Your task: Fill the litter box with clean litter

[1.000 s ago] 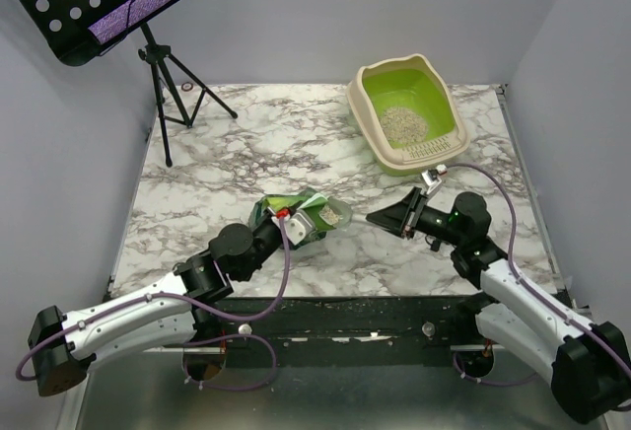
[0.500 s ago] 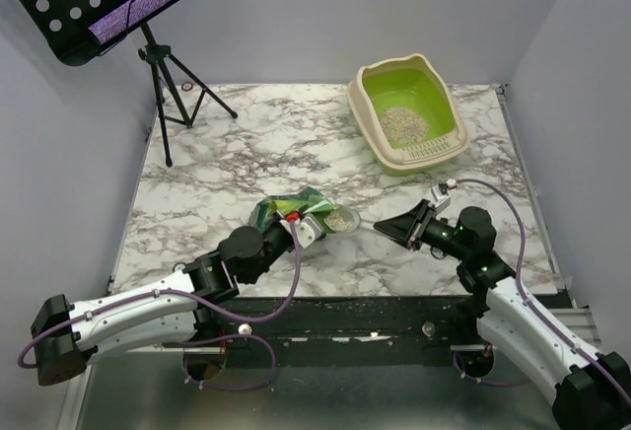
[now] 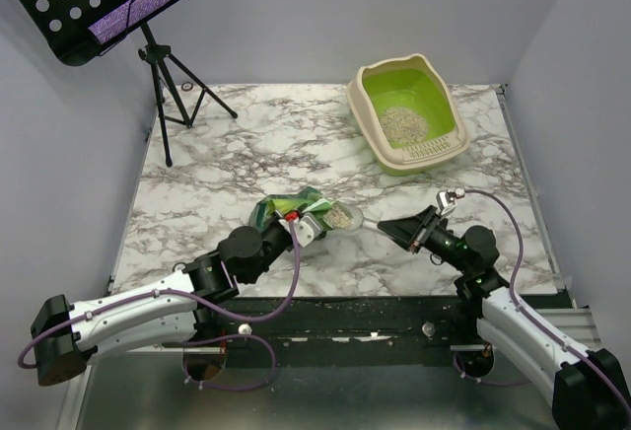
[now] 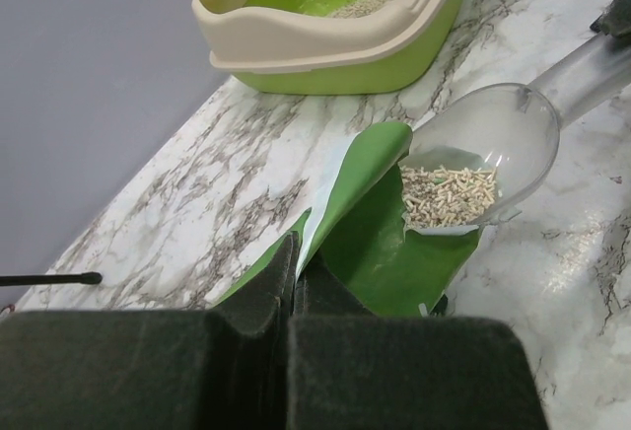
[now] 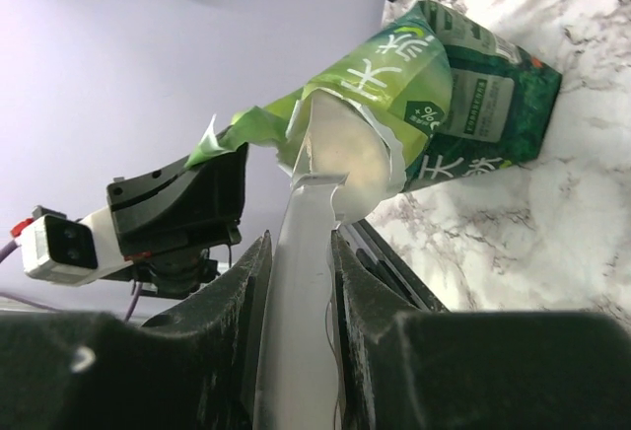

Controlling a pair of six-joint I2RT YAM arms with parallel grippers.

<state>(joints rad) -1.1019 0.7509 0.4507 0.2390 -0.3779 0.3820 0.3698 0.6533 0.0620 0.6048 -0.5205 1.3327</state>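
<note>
Scooping is the step in hand: the right gripper [image 5: 296, 252] pinches the handle of the clear scoop [image 4: 488, 139], whose bowl holds clean litter [image 4: 447, 196] at the mouth of the litter bag [image 4: 380, 243]. The left gripper [image 4: 293, 287] is clamped on the bag's edge. Next, I judge, comes a level carry to the litter box [image 3: 431, 155] at one o'clock, then a tip.

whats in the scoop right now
A small heap of pale litter lies at the front of the clear scoop; the rest of the bowl is bare. Under the scoop only the bag's green outside shows; deeper in the bag is hidden.
</note>
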